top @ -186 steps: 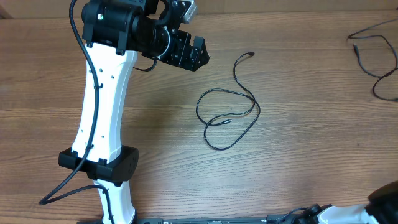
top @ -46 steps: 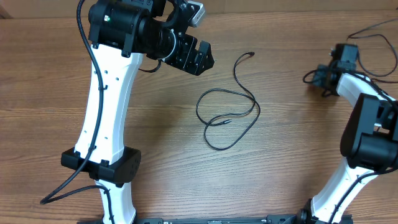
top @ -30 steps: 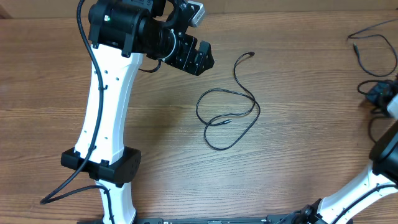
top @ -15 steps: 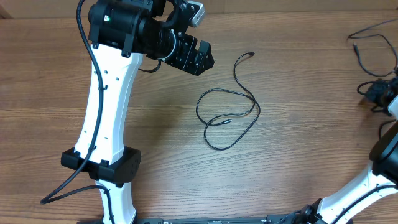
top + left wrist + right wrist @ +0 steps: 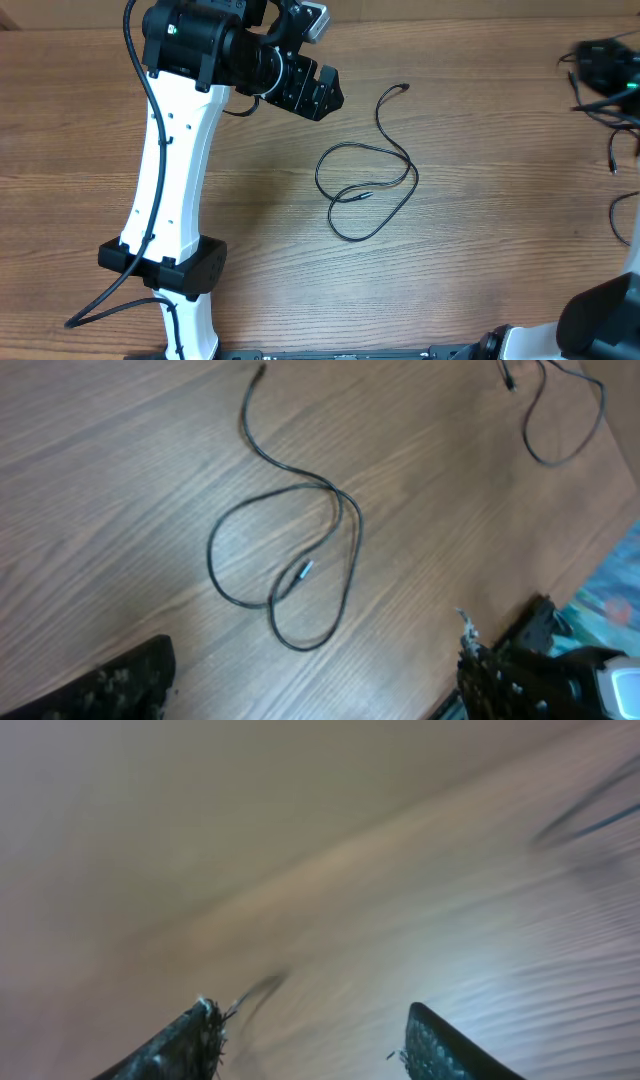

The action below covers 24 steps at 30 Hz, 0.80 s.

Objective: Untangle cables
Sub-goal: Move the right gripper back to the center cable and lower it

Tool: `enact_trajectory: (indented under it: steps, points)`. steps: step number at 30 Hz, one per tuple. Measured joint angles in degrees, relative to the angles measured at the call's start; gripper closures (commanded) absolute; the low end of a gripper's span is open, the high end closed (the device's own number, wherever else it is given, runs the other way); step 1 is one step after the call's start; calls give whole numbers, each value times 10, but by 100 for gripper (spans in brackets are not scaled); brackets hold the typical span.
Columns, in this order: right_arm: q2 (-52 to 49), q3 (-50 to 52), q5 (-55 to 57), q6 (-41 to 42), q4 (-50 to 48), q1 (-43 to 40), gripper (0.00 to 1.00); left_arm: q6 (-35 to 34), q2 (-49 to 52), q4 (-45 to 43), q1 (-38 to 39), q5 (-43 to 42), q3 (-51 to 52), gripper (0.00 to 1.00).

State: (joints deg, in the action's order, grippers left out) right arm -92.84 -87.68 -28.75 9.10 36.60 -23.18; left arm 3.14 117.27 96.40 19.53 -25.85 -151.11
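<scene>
On the wooden table (image 5: 480, 270), the white left arm (image 5: 165, 170) ends at 12 o'clock with the left gripper (image 5: 318, 92) spread wide and empty, the right gripper (image 5: 310, 1020) at 2 o'clock shows blurred parted jaws, grasp unclear, near loose cables (image 5: 612, 160), and a looped cable (image 5: 318, 172) lies mid-table.

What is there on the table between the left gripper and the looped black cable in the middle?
Nothing: only bare wooden table lies between the left gripper and the cable. The overhead view shows it, and the left wrist view agrees.
</scene>
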Motion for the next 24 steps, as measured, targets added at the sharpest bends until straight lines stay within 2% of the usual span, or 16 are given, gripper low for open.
enact_trajectory:
  steps: [3, 7, 13, 16, 19, 21, 24]
  points:
    - [-9, 4, -17, 8, 67, 77, 40, -19, 0, -16, 0, 34, 0, 13]
    - [-23, 21, -14, 25, 134, 188, 39, -72, 0, -42, -2, 117, -5, 4]
    - [-23, 31, 87, 114, 184, 336, 41, -117, 0, -63, -27, 189, -35, 2]
    - [-23, 43, 146, 204, 191, 385, 50, -122, 0, -43, -39, 205, -37, 1]
    - [-23, 69, 179, 336, 192, 413, 51, -123, 0, -25, -47, 227, -37, 0]
    - [-23, 84, 192, 418, 189, 424, 44, -123, 0, -14, -48, 245, -37, 0]
    - [-23, 108, 209, 536, 161, 443, 39, -123, 0, 1, -51, 265, -37, 0]
